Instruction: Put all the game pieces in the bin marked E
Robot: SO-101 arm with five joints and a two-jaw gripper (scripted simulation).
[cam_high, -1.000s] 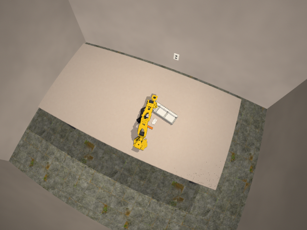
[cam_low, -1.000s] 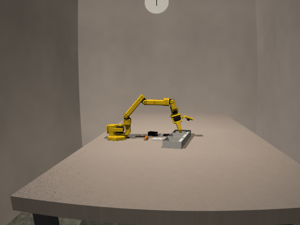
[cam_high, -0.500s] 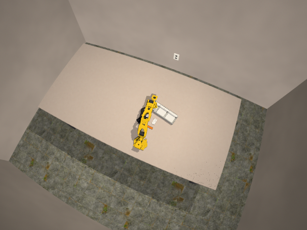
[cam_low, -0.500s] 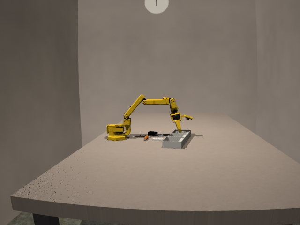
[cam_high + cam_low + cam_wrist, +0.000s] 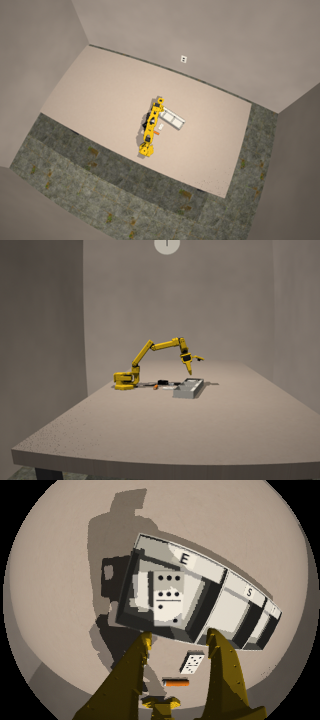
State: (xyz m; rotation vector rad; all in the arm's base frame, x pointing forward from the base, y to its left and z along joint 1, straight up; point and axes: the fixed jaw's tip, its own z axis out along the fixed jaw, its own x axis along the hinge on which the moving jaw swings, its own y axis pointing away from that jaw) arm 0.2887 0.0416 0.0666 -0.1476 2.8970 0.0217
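yellow arm [image 5: 151, 124] [image 5: 165, 345] is reaching, in the top view, over the near end of a row of three joined bins, probably because bin e [image 5: 162, 113] [image 5: 201, 384] [image 5: 205, 569] is the destination; a loose domino [image 5: 160, 126] [image 5: 168, 388] [image 5: 192, 663] is lying on the table beside the row, with an orange cylinder [image 5: 156, 133] [image 5: 155, 386] [image 5: 177, 683] near it. in the exterior view the gripper [image 5: 160, 103] [image 5: 197, 366] [image 5: 180, 635] is hanging above the far bin, its fingers standing apart and holding nothing, and a black object [image 5: 144, 125] [image 5: 162, 382] is sitting farther back; that one and the cylinder are presumably staying out, not being game pieces. in the wrist view a domino in the bin [image 5: 169, 605] is showing six pips on one half and two on the other; it is resting inside the walls marked e, likely as a delivered piece, though whether it is lying fully flat i cannot tell. the loose domino is still needing the same trip. black letters are reading "e" and "s" on the bin walls, the s belonging to the middle bin [image 5: 169, 116] [image 5: 195, 388] [image 5: 240, 590]; the third label is appearing too small to read, and no brand is showing.
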